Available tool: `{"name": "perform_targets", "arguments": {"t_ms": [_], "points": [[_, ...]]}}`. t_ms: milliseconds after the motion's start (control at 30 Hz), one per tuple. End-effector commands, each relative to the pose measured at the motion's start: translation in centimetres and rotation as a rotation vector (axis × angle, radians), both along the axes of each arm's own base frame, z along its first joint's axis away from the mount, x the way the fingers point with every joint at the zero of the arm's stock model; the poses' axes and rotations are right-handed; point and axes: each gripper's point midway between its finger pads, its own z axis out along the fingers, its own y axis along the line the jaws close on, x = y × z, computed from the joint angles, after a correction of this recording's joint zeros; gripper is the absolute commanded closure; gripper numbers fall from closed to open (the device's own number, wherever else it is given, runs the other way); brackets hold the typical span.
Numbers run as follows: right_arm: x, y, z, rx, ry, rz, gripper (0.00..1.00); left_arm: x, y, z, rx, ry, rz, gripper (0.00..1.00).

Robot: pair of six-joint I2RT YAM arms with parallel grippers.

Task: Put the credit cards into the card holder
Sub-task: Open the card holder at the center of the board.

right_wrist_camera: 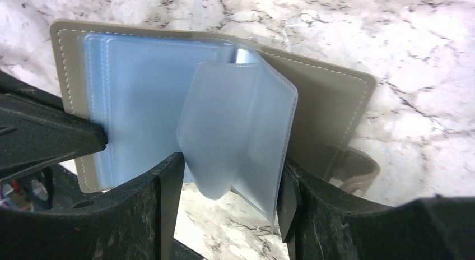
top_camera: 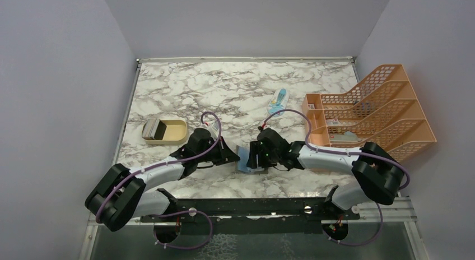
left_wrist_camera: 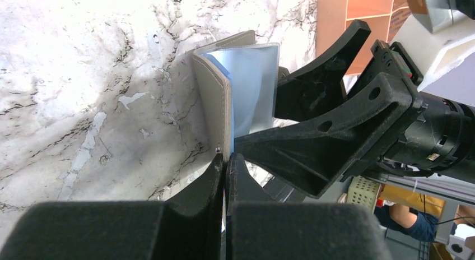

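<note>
The grey card holder (top_camera: 245, 160) stands open on its edge on the marble between my two grippers. My left gripper (left_wrist_camera: 226, 162) is shut on the lower edge of its grey cover (left_wrist_camera: 215, 103). In the right wrist view the cover (right_wrist_camera: 330, 103) lies spread with pale blue pockets (right_wrist_camera: 145, 97) fanned out. One curled pocket leaf (right_wrist_camera: 241, 131) hangs between the wide-apart jaws of my right gripper (right_wrist_camera: 228, 167), which is open. A small pale stack (top_camera: 152, 127) in the tan tray may be the credit cards; I cannot tell for sure.
The tan oval tray (top_camera: 175, 134) sits at the left of the marble table (top_camera: 224, 86). A blue-and-white packet (top_camera: 277, 100) lies further back. A large orange mesh file rack (top_camera: 375, 111) stands at the right, next to my right arm.
</note>
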Motion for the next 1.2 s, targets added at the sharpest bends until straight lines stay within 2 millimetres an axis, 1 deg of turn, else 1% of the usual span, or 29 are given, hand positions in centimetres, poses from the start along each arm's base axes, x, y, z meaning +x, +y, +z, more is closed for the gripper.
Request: {"name": "perform_targets", "arguments": {"t_ms": [0, 167, 267, 333, 400, 500, 600, 700, 767, 833, 900, 967, 1033, 1100, 1167], "points": [[0.8, -3.2, -0.2, -0.156, -0.042, -0.078, 0.42, -0.1, -0.3, 0.3, -0.017, -0.016, -0.013, 1.0], [0.9, -3.4, 1.9, -0.142, -0.061, -0.084, 0.42, -0.1, 0.1, -0.4, 0.014, -0.006, 0.0, 1.0], [1.0, -3.9, 3.3, -0.154, -0.073, -0.099, 0.37, -0.2, 0.2, -0.8, 0.025, 0.006, 0.0, 1.0], [1.1, -3.7, 4.4, -0.14, -0.081, -0.096, 0.35, -0.2, 0.2, -0.9, 0.027, 0.008, 0.001, 1.0], [1.0, -2.7, 5.8, -0.084, -0.093, -0.066, 0.36, -0.2, 0.2, -0.8, 0.027, 0.008, 0.004, 1.0], [0.8, -0.8, 7.4, 0.03, -0.098, -0.027, 0.4, -0.1, 0.3, -0.7, 0.025, 0.005, 0.015, 1.0], [0.7, 1.1, 8.5, 0.123, -0.089, -0.004, 0.43, 0.1, 0.5, -1.0, 0.032, 0.008, 0.034, 1.0], [1.2, 2.7, 9.2, 0.178, -0.094, 0.013, 0.45, 0.2, 0.6, -1.1, 0.036, 0.009, 0.043, 1.0], [1.5, 3.4, 9.0, 0.182, -0.091, 0.019, 0.46, 0.4, 0.5, -0.9, 0.034, 0.007, 0.044, 1.0], [1.8, 3.7, 8.0, 0.155, -0.074, 0.011, 0.47, 0.5, 0.5, -0.9, 0.035, 0.006, 0.05, 1.0], [2.0, 3.6, 6.6, 0.119, -0.052, 0.001, 0.47, 0.6, 0.6, -0.9, 0.036, 0.002, 0.059, 1.0], [2.2, 3.0, 4.9, 0.05, -0.022, -0.029, 0.47, 0.8, 0.6, -0.9, 0.027, 0.002, 0.082, 1.0], [2.6, 1.9, 3.5, -0.039, -0.009, -0.072, 0.44, 0.9, 0.4, -0.7, -0.005, 0.004, 0.097, 1.0], [3.0, 1.0, 2.5, -0.101, -0.007, -0.11, 0.43, 1.0, 0.2, -0.5, -0.026, 0.005, 0.105, 1.0], [3.2, 0.5, 2.1, -0.125, -0.008, -0.135, 0.42, 1.3, 0.0, -0.5, -0.03, 0.002, 0.119, 1.0]]}}
